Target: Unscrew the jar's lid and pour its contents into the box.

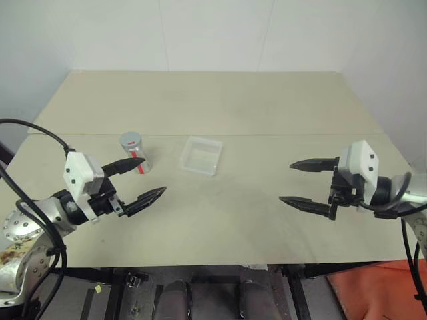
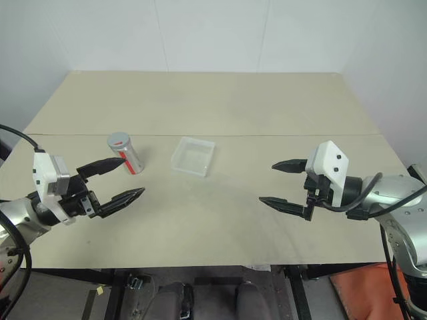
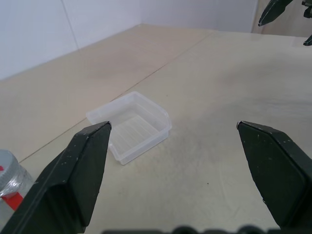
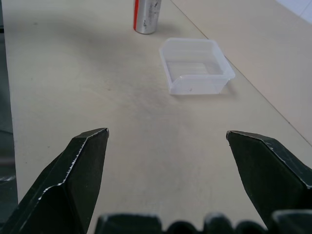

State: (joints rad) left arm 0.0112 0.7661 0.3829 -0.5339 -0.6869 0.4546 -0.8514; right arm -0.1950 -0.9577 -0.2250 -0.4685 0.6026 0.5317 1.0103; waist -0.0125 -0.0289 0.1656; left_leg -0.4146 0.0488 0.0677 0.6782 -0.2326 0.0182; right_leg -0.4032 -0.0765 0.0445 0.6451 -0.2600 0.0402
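Left gripper spread wide, empty, near jar. Right gripper likewise apart, empty. Jar upright, lid on, just left of box. Risk: finger nudge topples light jar; weak hold lets body spin during unscrewing.

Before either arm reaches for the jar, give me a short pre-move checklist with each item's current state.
1. Small silvery-grey jar with red-and-white label upright on the beige table: ok.
2. Flat grey lid with red mark on the jar: ok.
3. Clear shallow plastic box upright beside the jar, apart from it: ok.
4. Left end effector open, holding nothing: ok.
5. Right end effector open, holding nothing: ok.
6. Contents inside the jar: cannot tell.
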